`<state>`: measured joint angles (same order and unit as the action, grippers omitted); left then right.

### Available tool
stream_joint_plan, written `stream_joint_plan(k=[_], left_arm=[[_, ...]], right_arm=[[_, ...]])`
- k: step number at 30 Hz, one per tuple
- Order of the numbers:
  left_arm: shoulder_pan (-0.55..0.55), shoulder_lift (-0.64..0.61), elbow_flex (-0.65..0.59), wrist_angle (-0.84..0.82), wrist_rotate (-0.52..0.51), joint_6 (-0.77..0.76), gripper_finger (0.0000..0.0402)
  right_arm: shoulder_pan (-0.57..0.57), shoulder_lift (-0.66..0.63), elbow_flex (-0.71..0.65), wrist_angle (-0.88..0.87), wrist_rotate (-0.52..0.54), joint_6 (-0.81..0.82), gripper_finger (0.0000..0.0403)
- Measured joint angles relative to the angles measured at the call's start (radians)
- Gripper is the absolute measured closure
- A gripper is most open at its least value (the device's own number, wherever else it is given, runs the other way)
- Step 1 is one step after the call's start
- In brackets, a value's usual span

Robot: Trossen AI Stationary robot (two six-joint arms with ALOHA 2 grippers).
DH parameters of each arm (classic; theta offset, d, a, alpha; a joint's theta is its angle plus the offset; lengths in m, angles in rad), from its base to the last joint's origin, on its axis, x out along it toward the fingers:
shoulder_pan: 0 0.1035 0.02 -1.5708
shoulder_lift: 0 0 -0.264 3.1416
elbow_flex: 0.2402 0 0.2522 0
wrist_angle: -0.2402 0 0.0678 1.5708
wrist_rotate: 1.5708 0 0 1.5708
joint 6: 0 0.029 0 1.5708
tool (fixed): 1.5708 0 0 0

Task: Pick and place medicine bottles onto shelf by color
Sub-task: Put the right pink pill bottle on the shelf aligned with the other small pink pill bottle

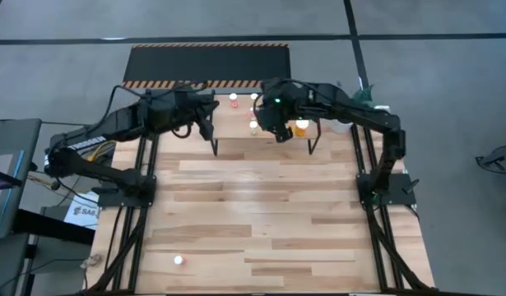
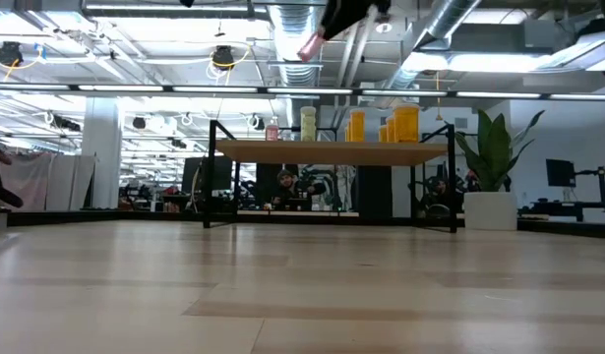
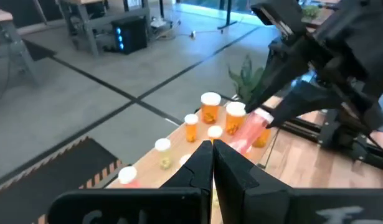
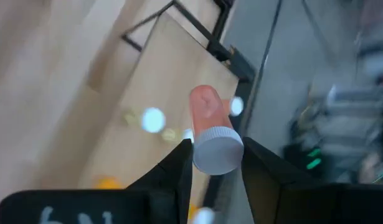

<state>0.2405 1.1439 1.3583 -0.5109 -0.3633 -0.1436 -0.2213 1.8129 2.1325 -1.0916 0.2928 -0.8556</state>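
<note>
While the plank tabletop (image 1: 261, 214) is lying bare near the camera, one lone bottle (image 1: 178, 260) is sitting at seven o'clock by its near edge. At twelve o'clock the shelf (image 2: 332, 153) is carrying a red-pink bottle (image 2: 272, 131), a pale yellow-green bottle (image 2: 308, 123) and orange bottles (image 2: 405, 123) in a row. The right gripper (image 4: 217, 163) is hovering above the shelf, its fingers partly closed on the white cap of a tilted pink bottle (image 4: 210, 127). The left gripper (image 3: 213, 158), fingers pressed together and empty, is waiting at eleven o'clock beside it. A potted plant (image 2: 494, 167) is standing at two o'clock, with a striped black mat (image 1: 207, 64) on the grey floor beyond.
</note>
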Motion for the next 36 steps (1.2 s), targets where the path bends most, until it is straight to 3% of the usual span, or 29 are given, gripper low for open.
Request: stream_joint_plan(k=[5,14,21,36], left_arm=[[0.065,0.0,0.005,-0.02,0.018,0.002,0.0401],[0.145,0.0,0.005,-0.025,0.018,-0.034,0.0401],[0.177,0.0,0.005,-0.062,0.017,-0.034,0.0401],[0.186,0.003,-0.004,-0.096,0.045,-0.037,0.0401]], right_arm=[[-0.024,0.079,0.002,0.06,-0.002,-0.342,0.0271],[-0.058,0.188,0.002,0.151,-0.003,-0.663,0.0271],[-0.092,0.188,0.002,0.15,-0.111,-0.682,0.0271],[-0.065,0.174,0.002,0.122,-0.112,-0.695,0.0271]])
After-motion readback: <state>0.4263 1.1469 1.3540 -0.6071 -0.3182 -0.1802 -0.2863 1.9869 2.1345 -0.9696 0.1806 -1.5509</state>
